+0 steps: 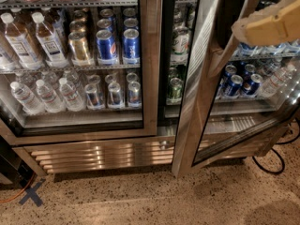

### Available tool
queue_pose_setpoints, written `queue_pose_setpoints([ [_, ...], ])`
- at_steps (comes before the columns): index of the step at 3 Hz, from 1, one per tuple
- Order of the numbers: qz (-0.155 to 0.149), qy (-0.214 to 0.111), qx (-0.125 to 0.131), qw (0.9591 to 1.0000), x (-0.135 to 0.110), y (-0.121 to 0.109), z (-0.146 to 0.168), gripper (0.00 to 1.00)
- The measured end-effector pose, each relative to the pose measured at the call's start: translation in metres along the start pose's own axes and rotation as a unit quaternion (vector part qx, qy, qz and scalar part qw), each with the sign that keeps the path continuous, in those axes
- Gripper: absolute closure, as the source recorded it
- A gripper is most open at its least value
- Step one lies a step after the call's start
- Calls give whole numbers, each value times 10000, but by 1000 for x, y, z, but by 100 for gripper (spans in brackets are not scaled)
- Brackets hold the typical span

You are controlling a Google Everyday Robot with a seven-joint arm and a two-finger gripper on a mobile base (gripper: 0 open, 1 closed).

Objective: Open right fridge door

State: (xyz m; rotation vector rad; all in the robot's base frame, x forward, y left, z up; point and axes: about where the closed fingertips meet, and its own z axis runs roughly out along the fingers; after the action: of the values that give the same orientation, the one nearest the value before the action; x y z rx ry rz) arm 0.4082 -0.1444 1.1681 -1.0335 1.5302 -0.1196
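Note:
The fridge (103,153) fills the view, with cans and bottles on its wire shelves and a louvred steel grille at its base. The right fridge door (197,93) stands ajar, its steel-framed edge swung out towards me and its lower corner over the floor. Cans show through its glass pane. My gripper (240,29), the tip of a tan arm entering from the upper right, sits at the handle on that door's outer side near the top. The left door (151,55) is closed.
A black cable (276,159) loops on the floor by the fridge's right foot. A blue tape cross (30,196) and an orange cord (11,198) lie at the lower left. Speckled floor (140,196) stretches in front of the fridge.

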Motion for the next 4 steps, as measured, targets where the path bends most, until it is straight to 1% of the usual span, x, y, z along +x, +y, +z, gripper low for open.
queue_pose_setpoints([
  [1,3,-1,0,10000,0,0,0,0],
  [2,563,-227,-88,9981,3,-8,-14,0],
  [3,1314,-682,-323,9885,34,-40,-47,0],
  [4,1423,-770,-536,9854,47,-40,-47,0],
])
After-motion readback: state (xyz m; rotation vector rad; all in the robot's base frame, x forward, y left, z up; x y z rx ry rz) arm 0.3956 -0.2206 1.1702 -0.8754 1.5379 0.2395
